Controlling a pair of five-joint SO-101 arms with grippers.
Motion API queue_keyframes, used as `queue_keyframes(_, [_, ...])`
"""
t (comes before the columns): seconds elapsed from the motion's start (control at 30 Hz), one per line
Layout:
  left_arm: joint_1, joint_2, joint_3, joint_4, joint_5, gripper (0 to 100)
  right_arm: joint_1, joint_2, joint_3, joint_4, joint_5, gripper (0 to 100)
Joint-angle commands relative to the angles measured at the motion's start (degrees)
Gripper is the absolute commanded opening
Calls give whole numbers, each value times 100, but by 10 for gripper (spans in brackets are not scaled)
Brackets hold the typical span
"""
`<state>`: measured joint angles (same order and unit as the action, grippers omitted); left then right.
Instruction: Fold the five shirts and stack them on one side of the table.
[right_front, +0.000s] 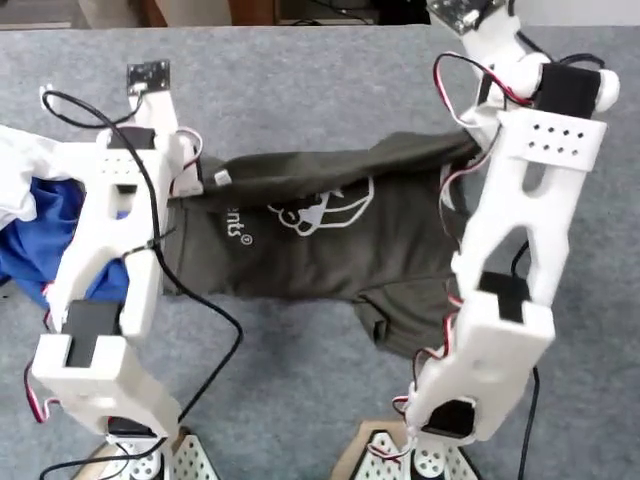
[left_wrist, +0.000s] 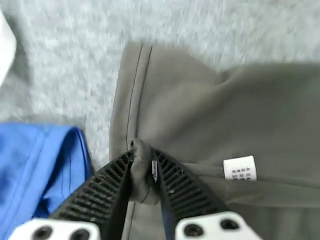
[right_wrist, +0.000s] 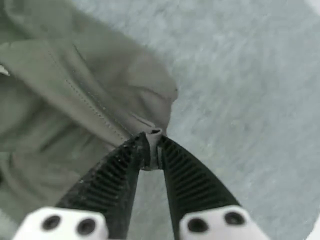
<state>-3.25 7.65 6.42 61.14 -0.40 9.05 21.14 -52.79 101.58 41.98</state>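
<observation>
Left hand (left_wrist: 142, 156), right hand (right_wrist: 153, 139) pinching olive shirt (right_front: 330, 250), lying side-to-side

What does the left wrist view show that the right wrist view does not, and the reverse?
Left wrist view, not the right: a blue shirt beside the olive shirt, a white label on the olive shirt, and the left gripper shut on its edge. Right wrist view, not the left: the right gripper shut on another edge of it. Both: the olive shirt lying on the grey table.
</observation>
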Motion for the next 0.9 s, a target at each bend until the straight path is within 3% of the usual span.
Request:
queue_keyframes(0.0, [9, -470, 413, -158, -114, 19, 145, -787, 681, 26, -44, 4])
queue_keyframes(0.27, [-158, -796, 1433, -738, -492, 19, 382, -2079, 3143, -615, 264, 4])
queue_keyframes(0.57, [-158, -796, 1653, -800, -492, 19, 690, -4303, 7266, -2453, 422, 4])
queue_keyframes(0.7, [-62, -822, 2127, -853, -1002, 19, 1077, -4743, 8163, -2673, 431, 4])
queue_keyframes(0.87, [-220, -787, 2391, -1134, -1046, 19, 1182, -5182, 8998, -2699, 686, 4])
